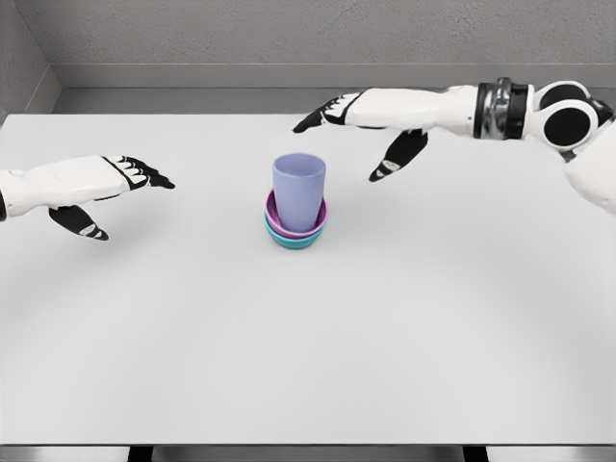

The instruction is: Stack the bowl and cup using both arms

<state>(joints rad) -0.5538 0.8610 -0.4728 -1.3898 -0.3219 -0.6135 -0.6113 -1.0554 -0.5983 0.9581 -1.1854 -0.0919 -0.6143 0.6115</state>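
Cup [298, 191] hides most of 2 nested bowls [295, 234].

Both arms white-shelled. Left hand [96, 188] and right hand [371, 120]: white backs, black fingers. Right arm: silver wrist ring, black circular joint cap.
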